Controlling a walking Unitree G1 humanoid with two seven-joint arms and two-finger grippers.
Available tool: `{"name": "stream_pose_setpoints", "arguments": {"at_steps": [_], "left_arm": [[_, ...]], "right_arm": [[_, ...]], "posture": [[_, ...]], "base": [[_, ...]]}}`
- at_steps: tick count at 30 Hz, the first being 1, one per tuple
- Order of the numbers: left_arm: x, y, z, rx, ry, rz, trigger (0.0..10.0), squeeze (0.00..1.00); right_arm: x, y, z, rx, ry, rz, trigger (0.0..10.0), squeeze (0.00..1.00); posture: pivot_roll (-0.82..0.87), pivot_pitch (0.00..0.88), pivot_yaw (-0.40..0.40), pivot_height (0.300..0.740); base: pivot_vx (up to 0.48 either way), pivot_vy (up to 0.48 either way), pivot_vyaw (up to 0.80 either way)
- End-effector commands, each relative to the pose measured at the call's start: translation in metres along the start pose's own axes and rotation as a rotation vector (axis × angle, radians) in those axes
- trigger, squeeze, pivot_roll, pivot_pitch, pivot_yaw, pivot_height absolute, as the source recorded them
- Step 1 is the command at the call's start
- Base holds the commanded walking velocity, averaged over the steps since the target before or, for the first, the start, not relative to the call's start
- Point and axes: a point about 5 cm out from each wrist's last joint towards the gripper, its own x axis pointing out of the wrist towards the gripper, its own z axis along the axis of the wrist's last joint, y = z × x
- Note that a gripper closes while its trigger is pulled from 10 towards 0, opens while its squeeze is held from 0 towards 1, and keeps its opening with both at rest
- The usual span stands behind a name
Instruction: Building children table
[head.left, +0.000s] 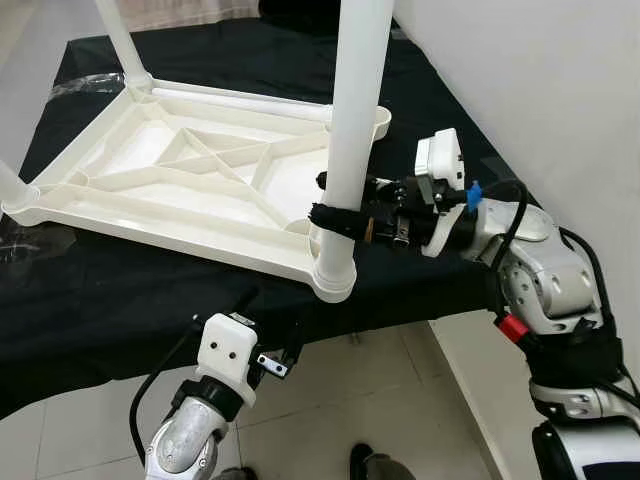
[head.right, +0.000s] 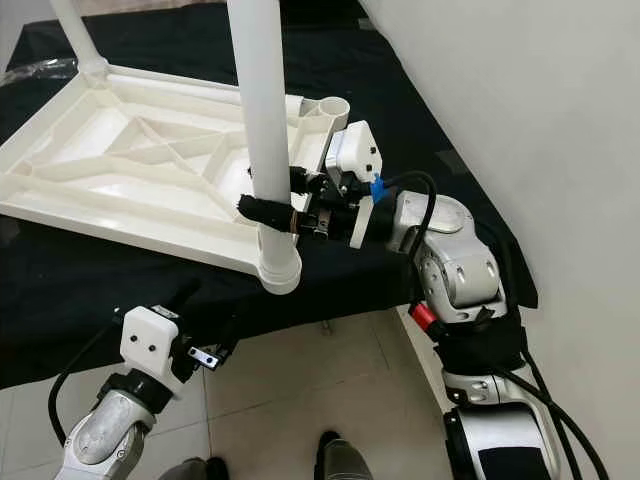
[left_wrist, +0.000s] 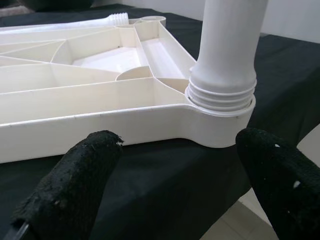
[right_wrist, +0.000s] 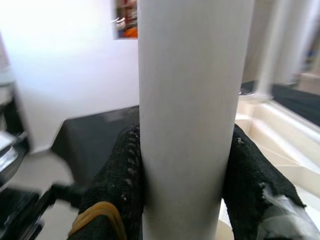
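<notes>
A white plastic children's tabletop (head.left: 190, 180) lies upside down on a black-covered surface, ribs facing up. A white table leg (head.left: 352, 130) stands upright in the near corner socket (head.left: 333, 272), its threads (left_wrist: 220, 95) partly showing above the socket. My right gripper (head.left: 335, 222) is shut on this leg just above the socket, fingers (right_wrist: 120, 175) pressed to both sides. My left gripper (left_wrist: 175, 175) is open, low at the front edge of the cloth, pointing at the socket corner without touching. Two more legs (head.left: 122, 40) stand at the left corners.
The black cloth (head.left: 120, 300) hangs over the front edge above a tiled floor (head.left: 330, 420). A white wall (head.left: 560, 90) runs close on the right. An empty socket (head.right: 330, 106) is at the tabletop's far right corner. A shoe tip (head.left: 362, 460) is on the floor below.
</notes>
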Motion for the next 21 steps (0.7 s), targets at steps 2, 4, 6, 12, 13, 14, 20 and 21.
{"name": "stream_pose_setpoints", "arguments": {"at_steps": [2, 4, 6, 12, 13, 14, 20, 21], "left_arm": [[-0.004, 0.000, -0.001, -0.005, 0.017, -0.004, 10.0, 0.00], [-0.003, 0.000, -0.001, -0.005, 0.017, -0.003, 10.0, 0.00], [-0.003, 0.001, -0.001, -0.006, 0.017, -0.004, 10.0, 0.00], [-0.002, 0.002, -0.001, -0.007, 0.017, -0.007, 10.0, 0.00], [-0.001, 0.002, -0.001, -0.006, 0.017, -0.006, 10.0, 0.00], [-0.001, 0.002, -0.001, -0.006, 0.017, -0.006, 10.0, 0.00], [0.000, 0.001, -0.002, -0.005, 0.019, -0.006, 10.0, 0.00], [-0.001, 0.001, -0.003, -0.007, 0.020, -0.007, 10.0, 0.00]], "right_arm": [[0.010, 0.015, -0.044, 0.090, 0.169, -0.180, 0.0, 0.00], [0.006, 0.007, -0.059, 0.066, 0.267, -0.468, 0.0, 0.00], [-0.001, 0.023, -0.073, 0.037, 0.350, -0.699, 0.0, 0.00], [0.008, 0.047, -0.072, 0.076, 0.347, -0.640, 0.0, 0.00], [0.008, 0.044, -0.071, 0.073, 0.346, -0.652, 0.0, 0.00], [0.008, 0.044, -0.071, 0.073, 0.346, -0.652, 0.0, 0.00], [0.011, 0.031, -0.065, 0.042, 0.333, -0.672, 10.0, 0.00], [0.012, 0.031, -0.064, 0.032, 0.333, -0.688, 10.0, 0.00]], "posture": [[-0.04, 0.257, -0.030, 0.740], [-0.04, 0.259, -0.030, 0.740], [-0.05, 0.269, -0.023, 0.740], [-0.05, 0.273, -0.020, 0.740], [-0.05, 0.268, -0.016, 0.740], [-0.05, 0.268, -0.016, 0.740], [-0.05, 0.258, -0.020, 0.740], [-0.05, 0.253, -0.020, 0.740]], "base": [[0.000, 0.000, 0.00], [0.000, 0.000, 0.00], [0.000, 0.000, 0.00], [0.000, 0.000, 0.00], [0.000, 0.000, 0.00], [0.000, 0.000, 0.00], [0.000, 0.000, 0.00], [0.000, 0.000, 0.00]]}}
